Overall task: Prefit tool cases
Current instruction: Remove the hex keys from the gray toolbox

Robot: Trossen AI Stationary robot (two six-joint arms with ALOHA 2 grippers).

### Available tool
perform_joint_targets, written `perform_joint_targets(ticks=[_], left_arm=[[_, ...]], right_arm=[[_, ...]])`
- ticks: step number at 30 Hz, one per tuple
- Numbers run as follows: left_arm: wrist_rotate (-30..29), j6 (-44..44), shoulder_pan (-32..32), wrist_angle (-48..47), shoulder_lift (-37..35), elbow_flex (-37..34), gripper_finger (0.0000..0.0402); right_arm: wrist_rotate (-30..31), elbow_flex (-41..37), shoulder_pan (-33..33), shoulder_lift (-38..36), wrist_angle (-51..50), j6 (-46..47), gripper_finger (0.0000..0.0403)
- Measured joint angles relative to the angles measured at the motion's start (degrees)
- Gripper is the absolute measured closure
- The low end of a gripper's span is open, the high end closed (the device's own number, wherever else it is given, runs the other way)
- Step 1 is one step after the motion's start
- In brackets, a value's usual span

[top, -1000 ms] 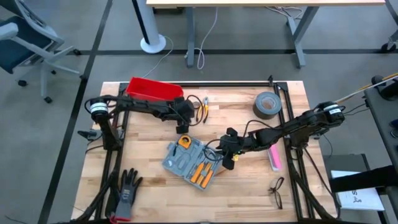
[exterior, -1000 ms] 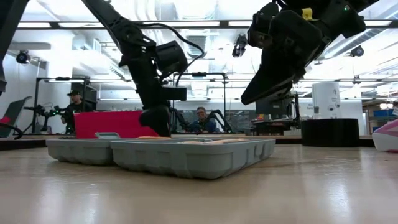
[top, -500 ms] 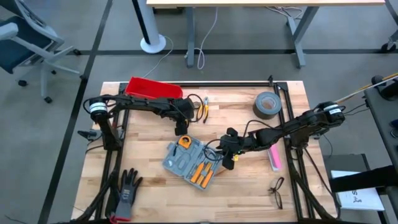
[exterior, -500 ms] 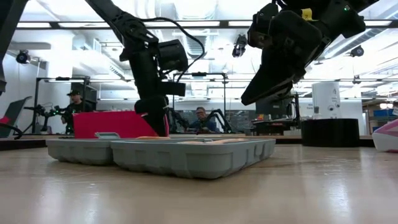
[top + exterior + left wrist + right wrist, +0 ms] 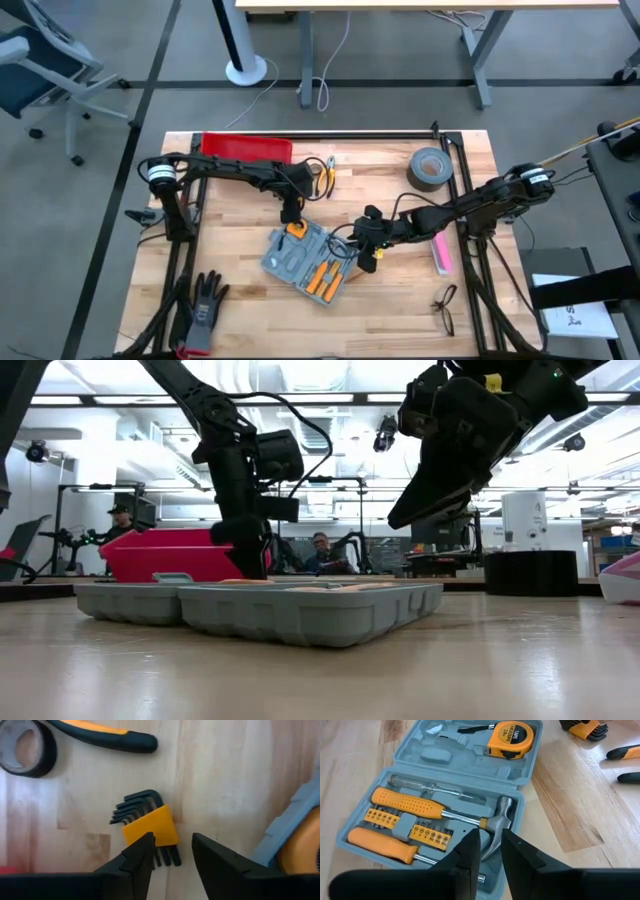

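Note:
The grey-blue tool case (image 5: 305, 258) lies open and flat on the table, with a tape measure (image 5: 510, 739), a hammer (image 5: 495, 820) and orange screwdrivers (image 5: 410, 807) in its slots. My left gripper (image 5: 172, 842) points steeply down just beyond the case's far edge, open. Its fingers stand on either side of the long ends of a hex key set (image 5: 150, 822) in an orange holder, which lies flat on the wood; whether they touch it I cannot tell. My right gripper (image 5: 490, 845) hangs above the case's right side (image 5: 395, 520), narrowly open, with nothing between its fingers.
A red bin (image 5: 247, 148) stands along the far edge behind my left arm. Orange-handled pliers (image 5: 325, 175) and a small black tape ring (image 5: 22, 747) lie near the hex keys. A grey tape roll (image 5: 430, 167), a pink object (image 5: 440, 254), glasses (image 5: 445, 310) and a glove (image 5: 205, 305) lie around.
My left gripper has tipped to point more steeply down, its fingertips coming a little toward the case. The red bin behind the left arm has swung round and now lies parallel with the table's far edge. My right arm has kept still.

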Motion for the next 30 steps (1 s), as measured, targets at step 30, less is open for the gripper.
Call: perform_joint_targets(ticks=[30], left_arm=[[-1.43,7.43,-1.99,-7.91,-0.02,4.63,0.0255]], right_arm=[[-0.02,0.0,0.0,0.0,0.2,0.42,0.0341]])
